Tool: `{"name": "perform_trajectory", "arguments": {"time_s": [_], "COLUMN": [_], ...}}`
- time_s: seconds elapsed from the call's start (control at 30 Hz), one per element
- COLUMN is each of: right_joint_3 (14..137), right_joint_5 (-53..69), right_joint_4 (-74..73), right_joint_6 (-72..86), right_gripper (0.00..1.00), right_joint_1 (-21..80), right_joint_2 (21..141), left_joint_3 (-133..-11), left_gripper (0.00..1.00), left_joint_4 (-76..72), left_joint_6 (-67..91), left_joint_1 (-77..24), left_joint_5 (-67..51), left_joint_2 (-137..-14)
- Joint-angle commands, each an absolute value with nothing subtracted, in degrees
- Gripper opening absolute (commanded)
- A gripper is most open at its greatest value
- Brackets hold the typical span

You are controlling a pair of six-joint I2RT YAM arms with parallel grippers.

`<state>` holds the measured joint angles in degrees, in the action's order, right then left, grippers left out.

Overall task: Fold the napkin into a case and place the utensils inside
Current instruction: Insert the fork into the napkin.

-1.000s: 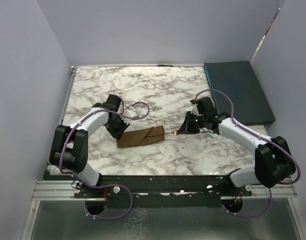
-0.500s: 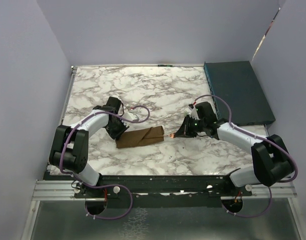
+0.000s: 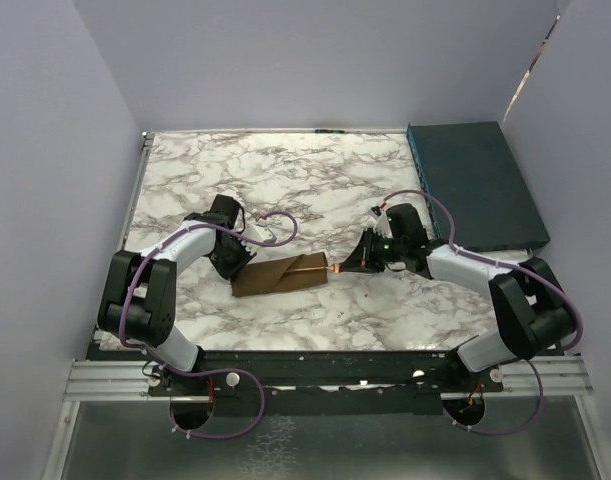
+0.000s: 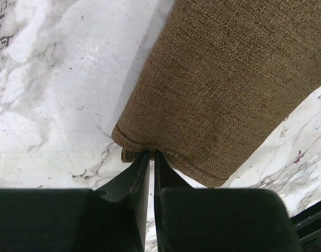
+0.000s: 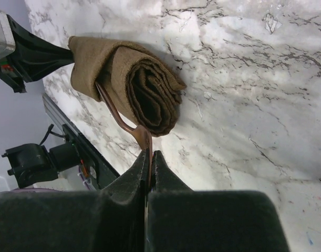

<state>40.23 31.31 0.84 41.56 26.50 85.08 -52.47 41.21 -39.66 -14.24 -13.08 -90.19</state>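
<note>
1. Compared with a second earlier, the right gripper [image 3: 347, 267] sits farther left, close against the right end of the napkin [image 3: 275, 277]. The fork [image 3: 320, 266] it carries now overlaps the cloth instead of hanging clear of it. The left gripper [image 3: 231, 262] has narrowed at the opposite end.
2. Already folded into a narrow oblong case, the napkin lies on the marble table [image 3: 285, 180] between the two grippers. Its long axis runs left to right, slightly tilted, with the right end a little farther from the arm bases.
3. In the left wrist view the left gripper's fingers [image 4: 136, 176] are nearly together and pinch the hem at the case's left end.
4. The right gripper is clamped tight on the fork's head. In its wrist view the copper shaft curves away from the fingertips and runs along the edge of the folded flap.
5. The coming move turns on alignment. The fork's long axis is almost in line with the case's, and the layered open end faces the right arm, which is the nearer one. The push should therefore go leftward along that axis, towards the pinned end.
6. I cannot tell whether the handle sits inside a layer or only alongside the flap. If it is outside, the fork would probably slide over the cloth.
</note>
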Motion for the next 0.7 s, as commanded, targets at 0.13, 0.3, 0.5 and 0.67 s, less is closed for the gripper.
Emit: {"name": "perform_trajectory", "arguments": {"time_s": [0.13,0.3,0.5,0.67], "right_joint_3": [42.1,43.7,47.0,49.9], "right_joint_5": [35.4,35.2,35.4,35.3], "right_joint_4": [5.9,4.4,3.4,1.6], "right_joint_6": [42.8,41.6,40.9,39.9], "right_gripper": [0.01,0.01,0.01,0.01], "right_joint_1": [26.4,26.8,28.3,29.4], "right_joint_2": [89.1,90.6,93.8,95.4], "left_joint_3": [-50.6,-50.9,-51.6,-51.9], "left_gripper": [0.08,0.07,0.06,0.05], "left_joint_4": [40.4,40.4,40.2,39.8], "left_joint_6": [-38.0,-37.5,-36.7,-36.0], "left_joint_1": [-14.2,-14.2,-14.2,-14.2], "left_joint_5": [-18.8,-19.6,-20.8,-21.7], "left_joint_2": [-91.2,-91.8,-92.0,-92.2]}}
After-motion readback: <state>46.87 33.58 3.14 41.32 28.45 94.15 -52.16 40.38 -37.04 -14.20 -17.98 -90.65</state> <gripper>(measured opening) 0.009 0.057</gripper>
